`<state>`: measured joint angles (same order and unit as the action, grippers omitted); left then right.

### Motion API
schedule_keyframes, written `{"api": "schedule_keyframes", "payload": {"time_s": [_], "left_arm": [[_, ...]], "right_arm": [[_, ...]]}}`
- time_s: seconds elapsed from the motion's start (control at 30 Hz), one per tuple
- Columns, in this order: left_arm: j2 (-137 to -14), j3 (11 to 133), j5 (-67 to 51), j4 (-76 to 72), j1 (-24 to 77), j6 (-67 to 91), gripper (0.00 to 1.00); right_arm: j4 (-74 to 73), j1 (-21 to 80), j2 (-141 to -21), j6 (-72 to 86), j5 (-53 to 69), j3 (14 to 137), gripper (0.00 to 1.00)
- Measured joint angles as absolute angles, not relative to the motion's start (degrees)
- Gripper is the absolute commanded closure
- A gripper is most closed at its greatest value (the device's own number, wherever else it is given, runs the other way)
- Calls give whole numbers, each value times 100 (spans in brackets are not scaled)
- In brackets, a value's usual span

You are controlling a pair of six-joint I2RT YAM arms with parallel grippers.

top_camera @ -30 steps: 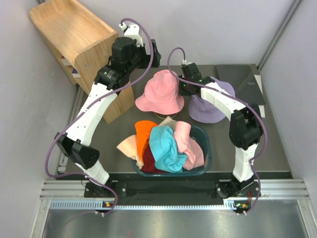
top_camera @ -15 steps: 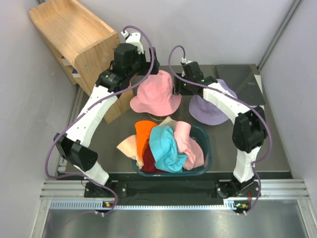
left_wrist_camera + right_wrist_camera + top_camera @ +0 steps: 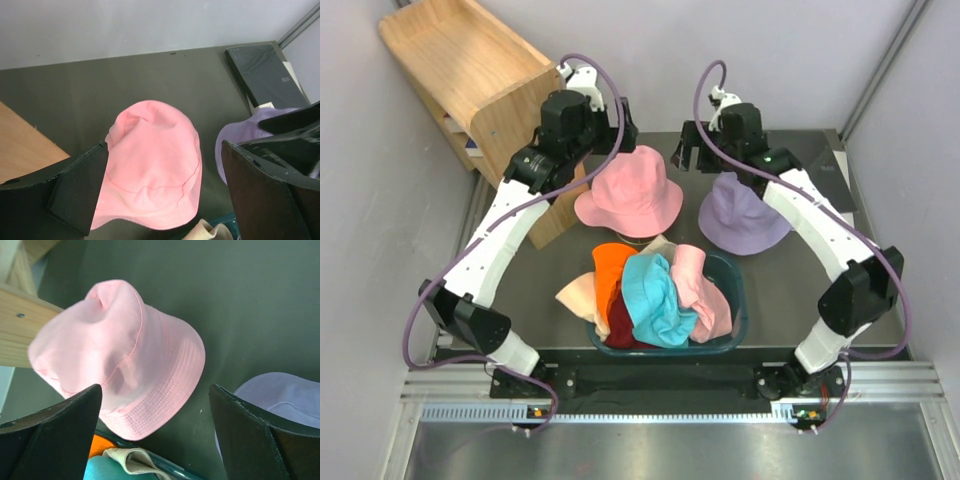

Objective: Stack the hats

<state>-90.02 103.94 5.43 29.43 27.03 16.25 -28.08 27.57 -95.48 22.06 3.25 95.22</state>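
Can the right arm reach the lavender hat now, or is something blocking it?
Probably yes. The right hand is open and empty, close to the lavender hat, and no other thing lies on it.

you've got two matching arms. left arm point(image 3: 500, 235) and right arm point(image 3: 815, 220): white link shells, chunky black joint housings, black mounts at the bottom end. a purple cable point(image 3: 698, 95) loops off each wrist; the left one runs long down to its base. jaws are matte black wedge slabs, edges lightly scuffed pale.
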Motion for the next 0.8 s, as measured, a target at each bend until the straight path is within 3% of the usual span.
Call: {"api": "schedule_keyframes", "payload": {"time_s": [0.3,0.6,0.8], "left_arm": [[-8377,9411,720,3210,2845,1461,5],[-8167,8973,1105,3468,5168,1892,7],[-8213,8530,1085,3527,5537,2683,8]], "right_arm": [[-2733,2683,-8272,2257,399,8934,13],[-2394,2665,-6418,2626,-145,7190,13],[-2451,2604,-5798,2952,-451,6366,13]]}}
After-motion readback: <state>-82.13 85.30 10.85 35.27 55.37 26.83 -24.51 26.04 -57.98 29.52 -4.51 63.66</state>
